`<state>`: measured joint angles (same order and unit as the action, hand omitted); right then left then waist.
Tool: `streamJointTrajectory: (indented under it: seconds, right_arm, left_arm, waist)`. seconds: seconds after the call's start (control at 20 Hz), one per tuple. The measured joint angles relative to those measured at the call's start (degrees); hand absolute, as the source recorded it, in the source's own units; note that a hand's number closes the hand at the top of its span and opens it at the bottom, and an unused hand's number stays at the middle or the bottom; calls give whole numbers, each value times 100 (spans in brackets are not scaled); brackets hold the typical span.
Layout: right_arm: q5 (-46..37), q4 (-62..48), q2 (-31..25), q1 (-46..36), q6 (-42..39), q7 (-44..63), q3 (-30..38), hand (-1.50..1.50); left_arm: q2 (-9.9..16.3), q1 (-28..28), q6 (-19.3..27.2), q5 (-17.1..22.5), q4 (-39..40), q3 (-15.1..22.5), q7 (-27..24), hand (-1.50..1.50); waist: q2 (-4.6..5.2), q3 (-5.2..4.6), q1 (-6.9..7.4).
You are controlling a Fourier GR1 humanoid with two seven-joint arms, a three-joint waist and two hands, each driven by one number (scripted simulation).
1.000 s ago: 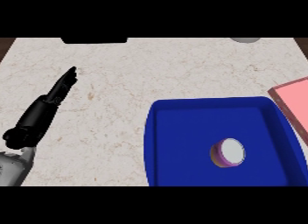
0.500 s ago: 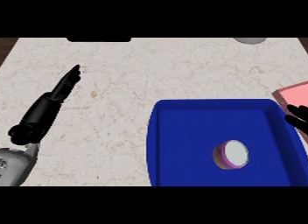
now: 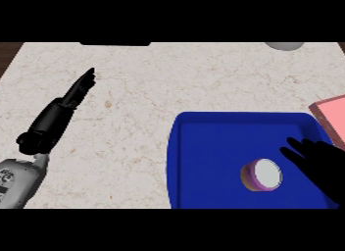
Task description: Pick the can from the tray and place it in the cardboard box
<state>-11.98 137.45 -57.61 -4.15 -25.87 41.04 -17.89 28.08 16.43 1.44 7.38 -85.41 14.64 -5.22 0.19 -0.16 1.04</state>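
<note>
The right hand [image 3: 326, 164] is in over the right side of the blue tray [image 3: 204, 147], coming up from the near right corner. Its fingers are spread and fairly straight, not curled around anything, so it's open with nothing in it. The fingertips point toward the far left and sit just to the right of the can [image 3: 262, 175], really close, though I honestly can't tell if they're touching it or just hovering next to it.

The can is inside the tray, in the near middle part of it. You're looking at its pale round top with a purple rim, and there's a bit of yellowish side showing at its left. It looks like it's standing upright on the tray floor.

The cardboard box [image 3: 338, 120] is the pink thing at the far right edge, just beside the tray's right wall, and only part of it shows, cut off by the edge.

The left hand [image 3: 67, 105] is way over on the left side of the speckled counter [image 3: 168, 83], well apart from the tray. Fingers are straight and together, pointing off toward the far side, holding nothing. Its grey forearm [image 3: 12, 181] comes in from the near left corner.

At the far right edge there's a grey rounded thing [image 3: 284, 45], mostly cut off.
</note>
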Motion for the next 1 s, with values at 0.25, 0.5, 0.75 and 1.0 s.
streamJointTrajectory:
  seconds: [0.25, 0.5, 0.75, 1.0]
  right_arm:
    - [-248, -123, 778, -677, -261, 961, -917, -150]
    - [-714, -432, 1333, -1022, -353, 1192, -1401, -150]
    - [-1380, -765, 1837, -1120, -401, 1250, -1743, -150]
    - [-1913, -1036, 2015, -940, -536, 1066, -1814, -150]
  left_arm:
    - [-75, -142, -89, -125, -80, -83, -2, 0]
    - [-138, -285, -207, -181, -107, -229, -65, 0]
    - [-217, -375, -262, -321, -193, -329, -41, 0]
    - [-278, -294, -426, -369, -120, -522, 7, 0]
  waist:
    - [-10, 5, -12]
    - [-19, 8, -45]
    - [-22, 11, -68]
    - [-22, 14, -97]
